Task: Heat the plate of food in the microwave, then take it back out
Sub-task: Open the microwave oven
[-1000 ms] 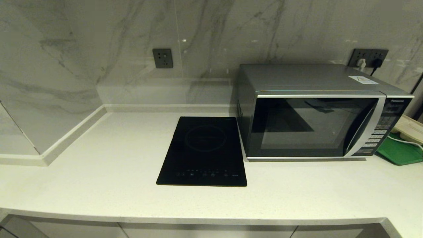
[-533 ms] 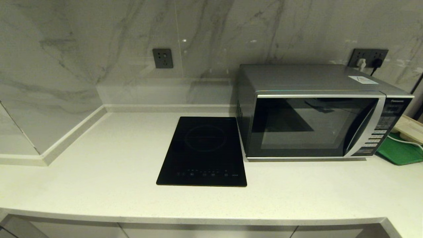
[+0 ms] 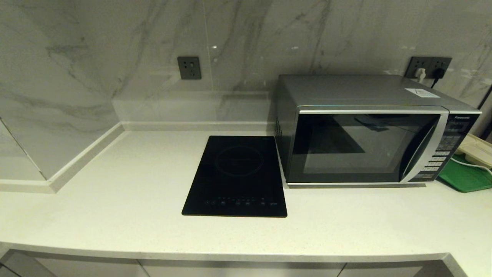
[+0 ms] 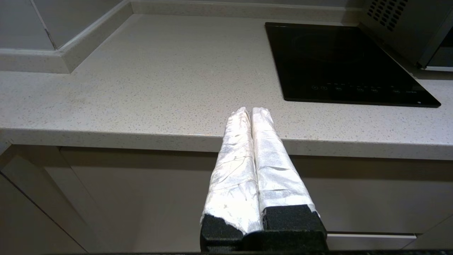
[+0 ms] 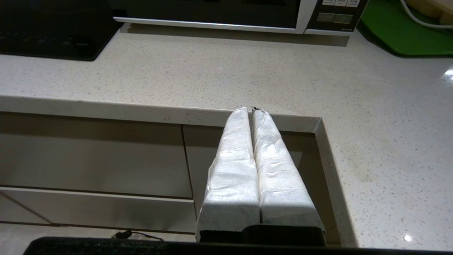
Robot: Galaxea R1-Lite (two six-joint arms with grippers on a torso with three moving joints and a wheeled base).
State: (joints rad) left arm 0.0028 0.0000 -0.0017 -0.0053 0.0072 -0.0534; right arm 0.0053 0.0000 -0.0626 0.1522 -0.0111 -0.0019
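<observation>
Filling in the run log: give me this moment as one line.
microwave: door closed | plate of food: not visible | left gripper: shut, at counter edge | right gripper: shut, at counter edge

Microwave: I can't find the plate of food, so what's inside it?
The microwave door is shut; its dark glass shows only reflections. Whether a plate sits inside cannot be seen.

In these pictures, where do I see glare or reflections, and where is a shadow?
Head view: the microwave door's dark glass mirrors the room, and small bright spots sit on the marble wall. Right wrist view: glare spots shine on the countertop, and a shadow band lies under the microwave's front edge.
</observation>
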